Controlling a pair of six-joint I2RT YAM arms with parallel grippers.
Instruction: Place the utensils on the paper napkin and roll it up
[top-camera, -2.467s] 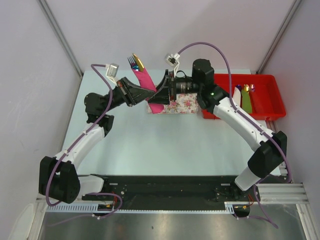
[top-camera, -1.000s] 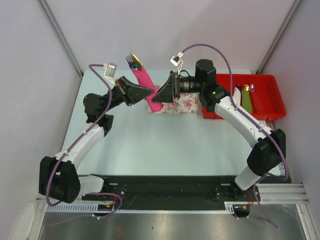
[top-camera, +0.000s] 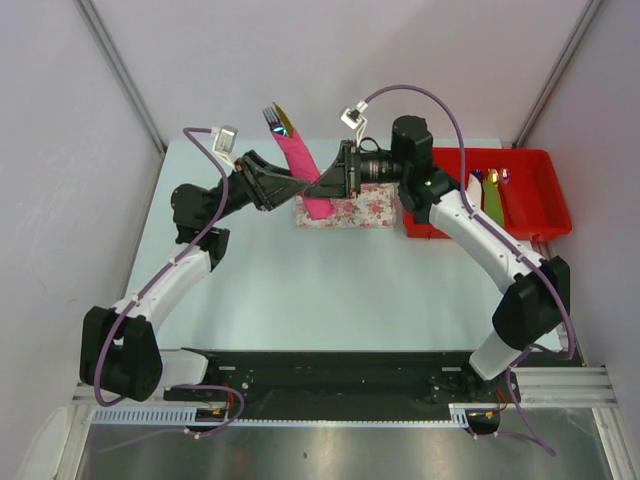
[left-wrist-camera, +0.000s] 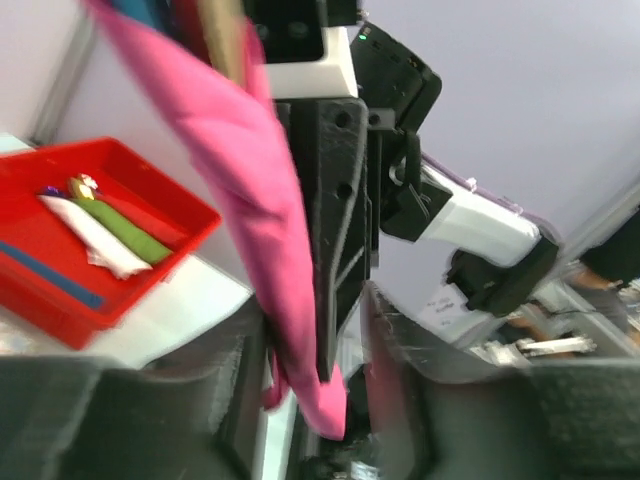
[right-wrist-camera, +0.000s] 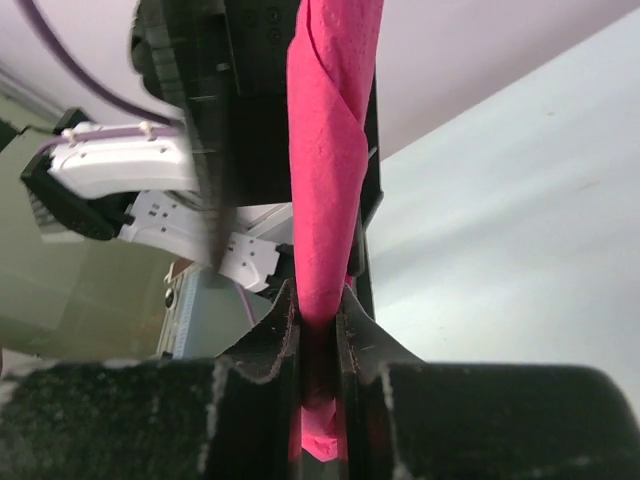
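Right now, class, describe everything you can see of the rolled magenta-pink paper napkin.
The magenta-pink paper napkin is a slim, slightly twisted roll of thin, soft-looking paper, tilted with its top leaning left. Dark blue fork tines and a shiny gold knife tip poke out of its upper end. The right hand is shut on its lower end; the left hand stands open around that end. In the top view its lower end overlaps the floral-patterned tray.

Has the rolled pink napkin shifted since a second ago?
Yes. The paper napkin has moved slightly right and toward the far wall, its lower end now further in over the floral tray's left end.
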